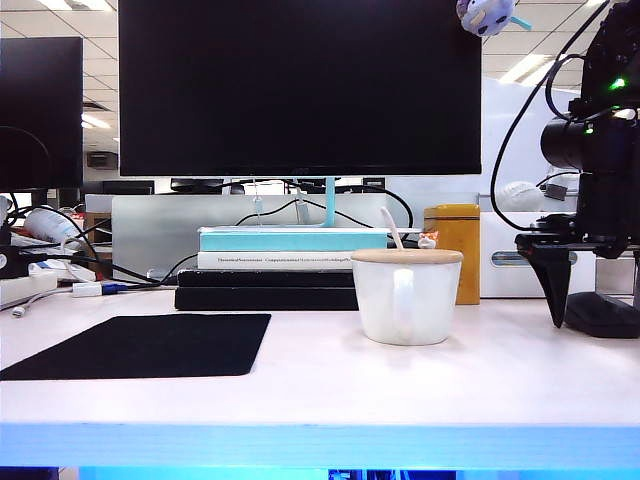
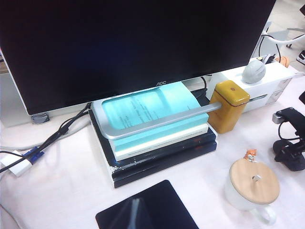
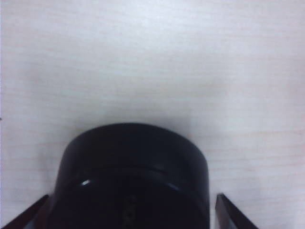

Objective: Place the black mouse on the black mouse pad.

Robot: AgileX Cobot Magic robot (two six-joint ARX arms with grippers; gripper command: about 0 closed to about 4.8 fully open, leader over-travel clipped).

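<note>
The black mouse [image 3: 133, 176] lies on the pale desk at the far right [image 1: 600, 313], well apart from the black mouse pad [image 1: 140, 345], which lies flat at the front left [image 2: 147, 210]. My right gripper [image 3: 133, 196] is open and low over the mouse, one finger on each side; a dark finger [image 1: 552, 285] points down just left of it, the other runs off the frame's edge. A slim gap shows between one fingertip [image 3: 228, 212] and the mouse's side. The mouse still rests on the desk. My left gripper shows only as blurred fingertips at the bottom edge of its own wrist view.
A white mug [image 1: 405, 295] with a wooden lid stands between pad and mouse. Behind it are stacked books [image 1: 265, 290] under a big monitor [image 1: 300, 85], a yellow tin [image 1: 455, 250] and a white box [image 2: 267, 83]. Cables [image 1: 60, 270] trail at the back left.
</note>
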